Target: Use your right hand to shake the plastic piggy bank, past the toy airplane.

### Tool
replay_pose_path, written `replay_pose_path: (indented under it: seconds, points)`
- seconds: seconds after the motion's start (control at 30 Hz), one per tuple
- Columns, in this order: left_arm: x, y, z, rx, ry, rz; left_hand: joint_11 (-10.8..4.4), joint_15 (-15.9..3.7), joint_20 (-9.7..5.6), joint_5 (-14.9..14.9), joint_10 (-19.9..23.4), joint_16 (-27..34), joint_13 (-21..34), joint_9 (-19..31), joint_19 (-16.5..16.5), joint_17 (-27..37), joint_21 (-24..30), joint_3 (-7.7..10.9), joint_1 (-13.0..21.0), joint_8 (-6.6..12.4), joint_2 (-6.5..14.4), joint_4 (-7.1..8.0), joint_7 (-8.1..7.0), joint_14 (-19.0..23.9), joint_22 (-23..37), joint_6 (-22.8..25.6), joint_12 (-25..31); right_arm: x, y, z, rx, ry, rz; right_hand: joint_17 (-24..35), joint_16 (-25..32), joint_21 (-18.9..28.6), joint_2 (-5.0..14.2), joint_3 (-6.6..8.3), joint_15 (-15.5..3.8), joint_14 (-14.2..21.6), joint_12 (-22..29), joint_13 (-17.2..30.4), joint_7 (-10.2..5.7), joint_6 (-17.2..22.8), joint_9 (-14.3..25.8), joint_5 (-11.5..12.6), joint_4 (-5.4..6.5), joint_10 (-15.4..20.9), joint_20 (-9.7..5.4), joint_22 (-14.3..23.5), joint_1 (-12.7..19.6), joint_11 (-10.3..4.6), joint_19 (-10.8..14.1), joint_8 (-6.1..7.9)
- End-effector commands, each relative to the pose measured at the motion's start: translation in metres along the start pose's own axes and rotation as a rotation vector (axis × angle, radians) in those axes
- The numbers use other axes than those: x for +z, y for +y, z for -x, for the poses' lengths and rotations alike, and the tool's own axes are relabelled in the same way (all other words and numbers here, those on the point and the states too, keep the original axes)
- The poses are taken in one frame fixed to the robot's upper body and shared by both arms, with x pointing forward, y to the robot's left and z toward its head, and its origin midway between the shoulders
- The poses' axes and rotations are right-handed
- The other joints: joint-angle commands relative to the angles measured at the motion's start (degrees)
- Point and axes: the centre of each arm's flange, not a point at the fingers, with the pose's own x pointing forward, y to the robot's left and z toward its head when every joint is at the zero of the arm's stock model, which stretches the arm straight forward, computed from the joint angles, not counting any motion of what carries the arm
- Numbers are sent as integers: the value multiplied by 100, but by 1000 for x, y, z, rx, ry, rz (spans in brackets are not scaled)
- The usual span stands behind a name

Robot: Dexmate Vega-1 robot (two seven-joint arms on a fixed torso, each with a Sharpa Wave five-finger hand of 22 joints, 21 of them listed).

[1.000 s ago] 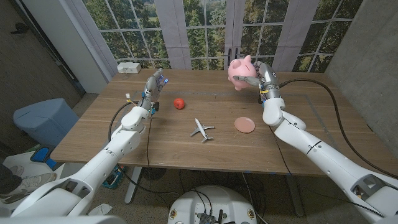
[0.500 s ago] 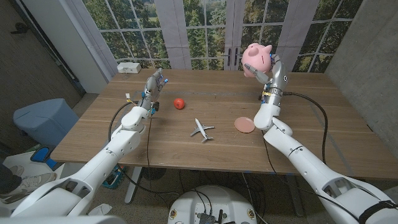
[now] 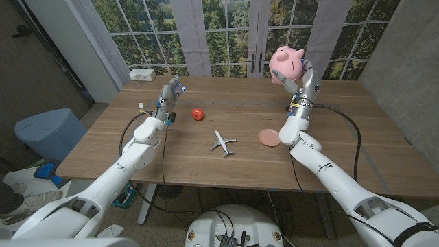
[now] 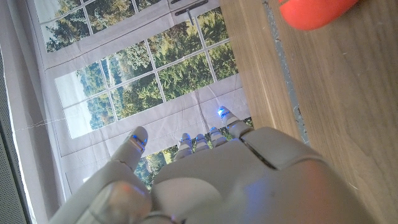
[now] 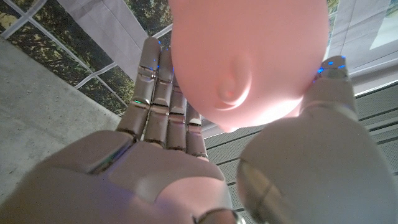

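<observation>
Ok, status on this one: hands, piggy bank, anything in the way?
Right hand grips piggy bank, raised above the table's far edge. Left hand holds nothing. Toy airplane on the table, below and apart.

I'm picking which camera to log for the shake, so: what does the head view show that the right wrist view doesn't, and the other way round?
Head view alone: the wooden table with the toy airplane, a red ball, a pink disc, and the left hand holding nothing. Right wrist view alone: a close look at fingers pressed against the pig's sides. Both: the right hand gripping the piggy bank in the air before the windows.
</observation>
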Motion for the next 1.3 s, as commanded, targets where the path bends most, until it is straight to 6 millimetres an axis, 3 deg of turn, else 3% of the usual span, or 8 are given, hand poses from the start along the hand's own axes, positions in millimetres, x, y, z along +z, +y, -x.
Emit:
replay_pose_path:
  seconds: [0.03,0.77,1.3]
  points:
    - [0,-1,1,-2,0,1,-6,-152,-1,1,-20,3,16,31,38,22,-30,1,-46,12,311,-35,5,0,15,2,-2,3,0,-5,261,-74,45,901,29,20,1922,1747,-2348,1635,14,1821,-1230,2061,487,22,-42,1852,-980,21,1909,-1863,-647,16]
    - [2,0,1,-9,-1,-1,-11,-153,0,1,-19,3,16,31,36,22,-31,2,-46,12,310,-38,3,-1,15,2,-1,17,13,-18,663,1,101,894,-12,49,1907,1758,-2346,1605,-45,1805,-1239,2093,442,-16,-38,1866,-963,20,1901,-1806,-682,-25]
    - [2,0,0,-5,-2,0,-4,-155,0,1,-15,5,16,31,38,22,-30,1,-48,13,310,-37,6,1,15,3,1,16,14,-17,582,-11,119,894,-29,69,1914,1765,-2342,1606,-81,1821,-1248,2088,453,-38,-29,1858,-963,17,1889,-1834,-691,-35]
